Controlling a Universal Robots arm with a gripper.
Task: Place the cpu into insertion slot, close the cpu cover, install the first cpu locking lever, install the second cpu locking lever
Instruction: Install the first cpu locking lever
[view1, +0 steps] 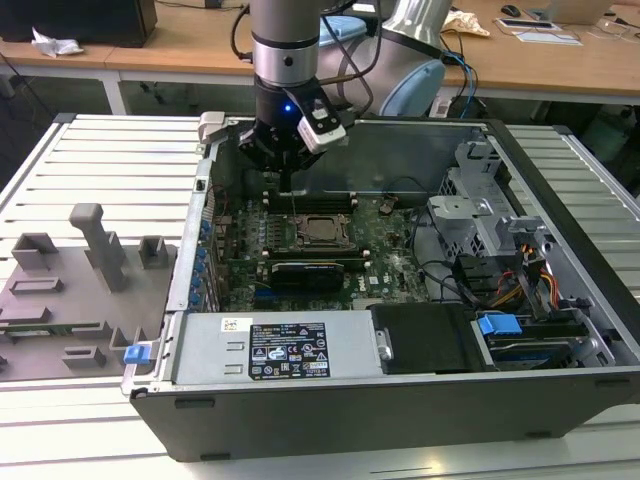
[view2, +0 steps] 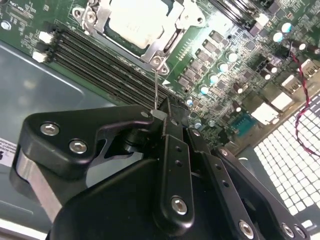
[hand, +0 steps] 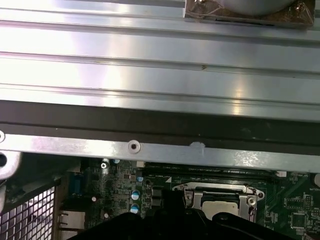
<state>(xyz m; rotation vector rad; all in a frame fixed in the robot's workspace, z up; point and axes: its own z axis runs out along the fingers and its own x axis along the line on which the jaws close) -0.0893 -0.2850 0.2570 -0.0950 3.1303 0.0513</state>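
Note:
The cpu (view2: 137, 20) lies flat in the insertion slot on the green board, its pale metal top showing through the window of the cpu cover (view2: 170, 42), which lies down over it. The exterior view shows the same cpu (view1: 321, 229) mid-board inside the open computer case. A thin metal locking lever (view2: 156, 87) rises from the socket's corner to my gripper (view2: 161, 114), whose black fingers are shut on its upper end. In the exterior view my gripper (view1: 287, 180) hangs just behind the socket, and the lever (view1: 291, 200) runs down from it. The first wrist view shows the cover (hand: 220, 189) and the cpu (hand: 220, 204).
Long black memory slots (view2: 105, 60) run beside the socket. A black expansion card (view1: 305, 270) sits in front of it, then the power supply (view1: 280, 345). A drive cage (view1: 480, 215) and cables (view1: 500, 280) fill the exterior view's right. The case wall (hand: 150, 75) stands close behind.

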